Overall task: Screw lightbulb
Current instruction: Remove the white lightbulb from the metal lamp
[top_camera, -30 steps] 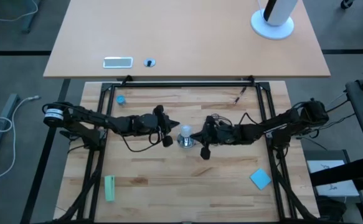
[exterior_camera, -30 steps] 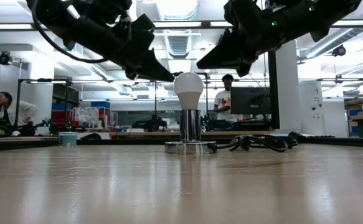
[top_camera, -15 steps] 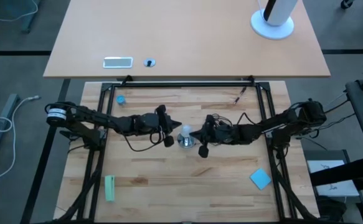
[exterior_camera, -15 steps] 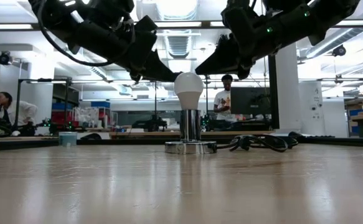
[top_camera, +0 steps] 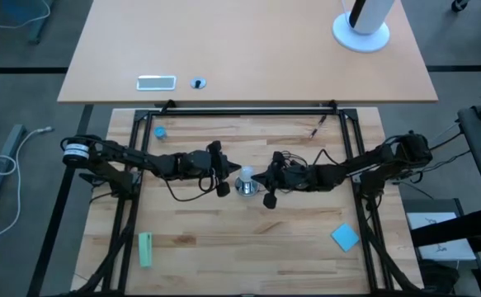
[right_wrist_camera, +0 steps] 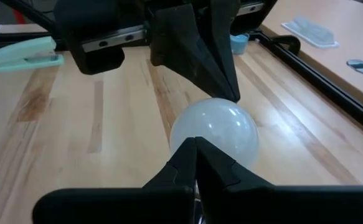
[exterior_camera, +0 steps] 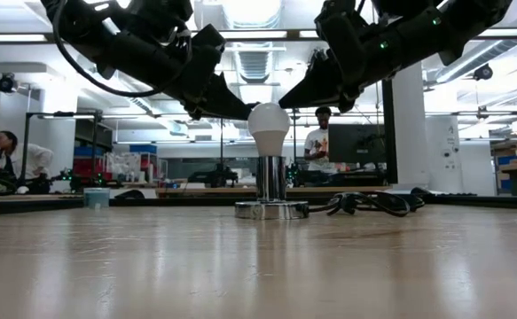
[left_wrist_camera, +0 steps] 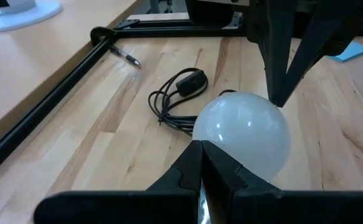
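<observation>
Lightbulb upright in its socket, both end effectors closed at its head.

The lightbulb (exterior_camera: 270,129) stands mid-surface, long axis vertical, rounded head up, base in the silver socket (exterior_camera: 270,190). The left end effector (top_camera: 234,167) and right end effector (top_camera: 257,176) reach in nearly level from opposite sides, fingers pressed together, gripping nothing, tips at the head from either side.

This is a big lab: long ceiling lights (exterior_camera: 240,35), people (exterior_camera: 14,159) at desks, a computer screen (exterior_camera: 356,142), and pipes overhead.
</observation>
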